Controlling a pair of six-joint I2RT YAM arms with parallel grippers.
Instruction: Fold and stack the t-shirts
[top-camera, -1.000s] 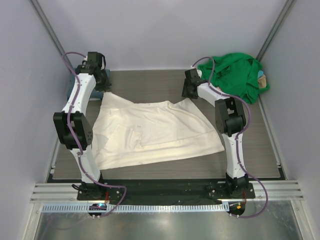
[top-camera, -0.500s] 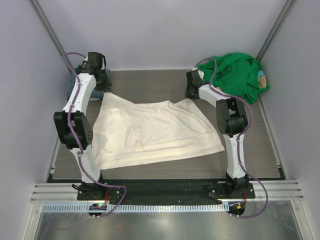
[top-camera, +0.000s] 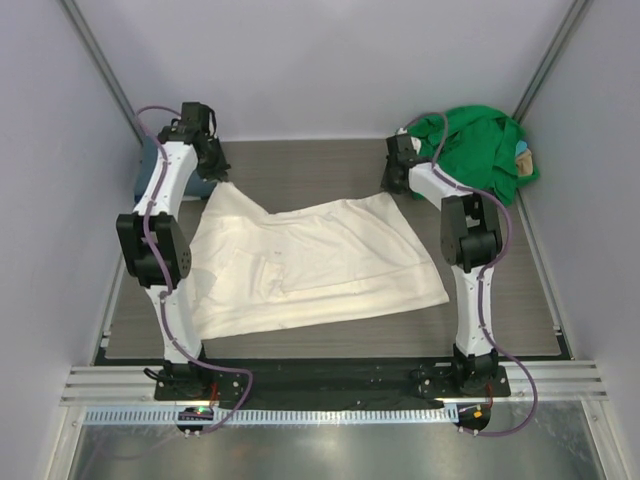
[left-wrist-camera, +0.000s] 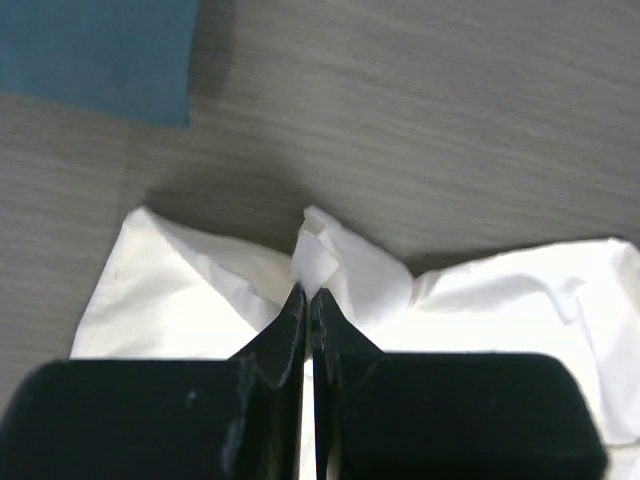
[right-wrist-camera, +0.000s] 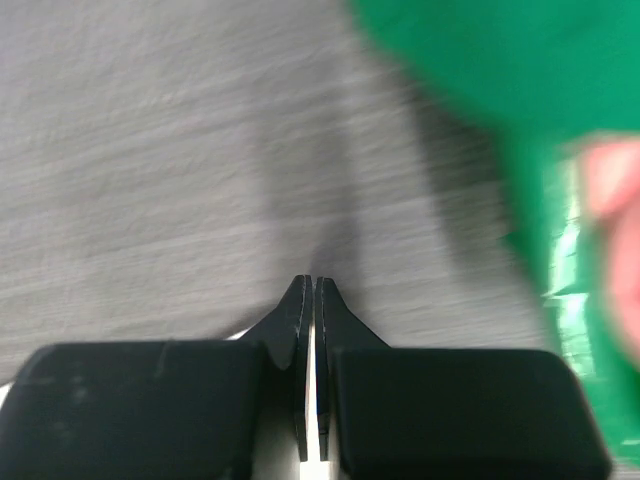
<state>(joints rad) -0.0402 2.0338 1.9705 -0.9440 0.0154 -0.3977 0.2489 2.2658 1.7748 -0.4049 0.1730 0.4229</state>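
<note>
We have drawn the cream-white t-shirt (top-camera: 310, 260) farther back across the counter (top-camera: 300, 165), left jaws and right jaws each pinched shut on a far corner, spreading it for folding.

Matt cream cloth shirt (top-camera: 320, 265), woodgrain matt tbl (top-camera: 300, 165), blk matt plastic fingers (left-wrist-camera: 280, 345).

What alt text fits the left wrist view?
The left gripper, shut, pinches a raised fold at the edge of the cream-white t-shirt on a grey wood-grain table. A slate-blue t-shirt lies at the top left corner.
</note>
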